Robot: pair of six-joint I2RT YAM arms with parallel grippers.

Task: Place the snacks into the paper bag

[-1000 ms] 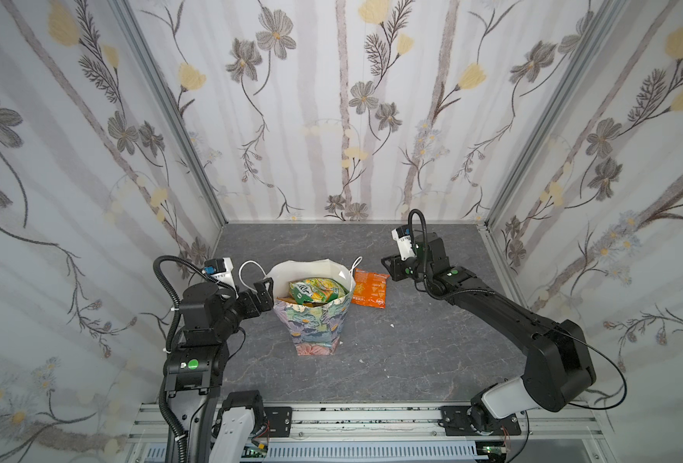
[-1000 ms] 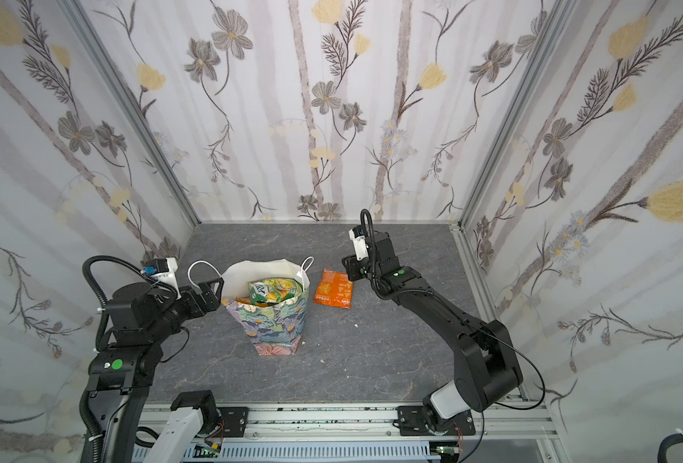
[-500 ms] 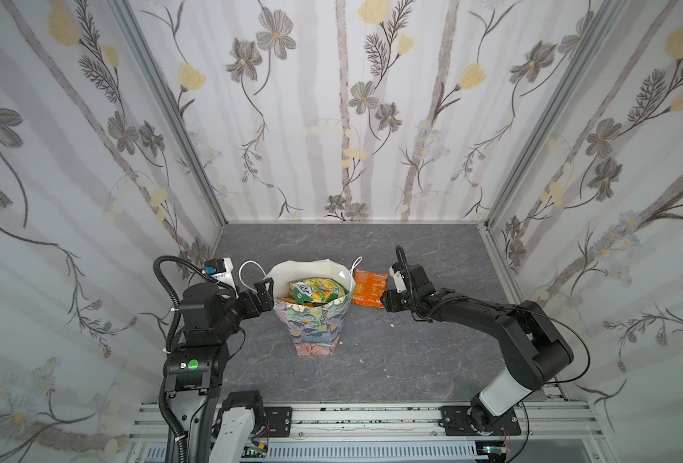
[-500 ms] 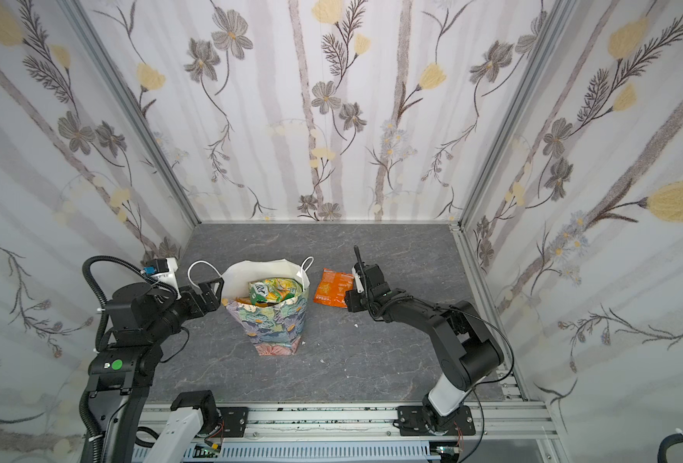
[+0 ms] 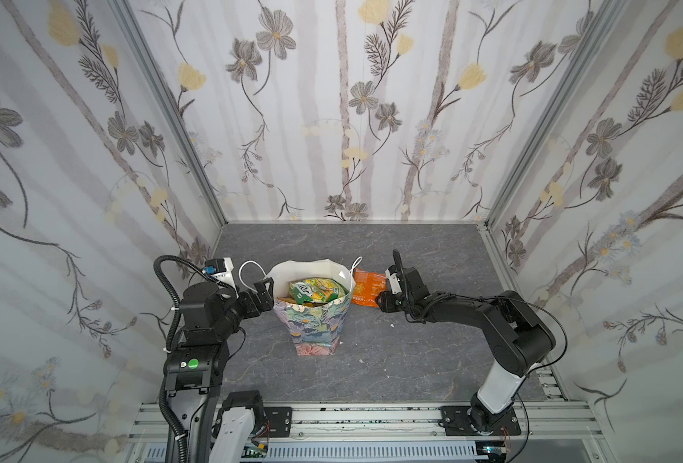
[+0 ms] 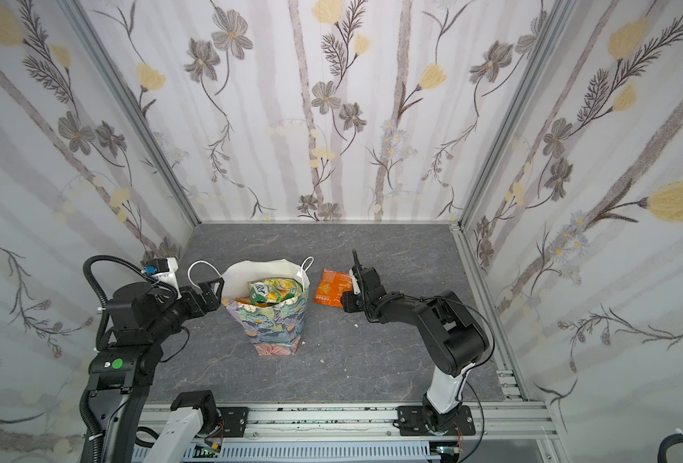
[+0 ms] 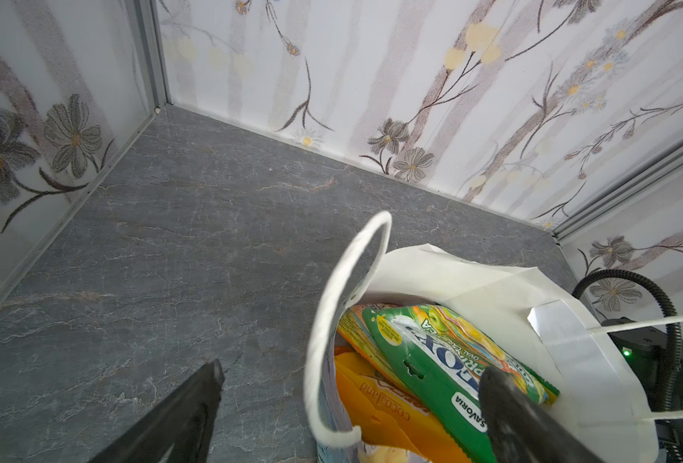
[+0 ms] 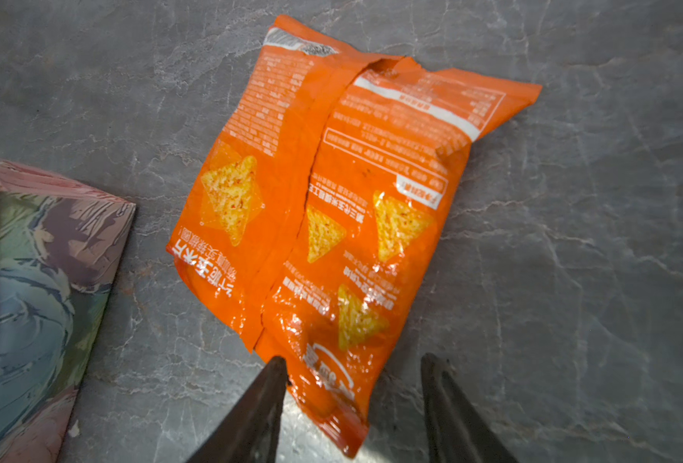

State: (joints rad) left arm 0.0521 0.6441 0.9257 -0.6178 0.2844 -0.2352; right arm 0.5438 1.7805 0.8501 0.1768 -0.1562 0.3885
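A: Where's the orange packet [image 8: 311,224]?
B: Flat on the grey surface [image 5: 412,360], just right of the bag [image 5: 315,324] at centre in both top views. The right tool [image 8: 351,360] straddles its near end, jaws apart, not clamped.
A: And the left tool [image 7: 351,368]?
B: Spread wide across the bag's rim. Crinkly foil packets [image 7: 432,352] fill the bag; flowered walls [image 5: 331,120] all around.

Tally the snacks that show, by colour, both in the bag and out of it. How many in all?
Orange chip packet, on the table: 1
Green packet, in the paper bag: 1
Orange-yellow pack, in the bag: 1
Total showing clearly: 3; others beneath are too hidden to count.
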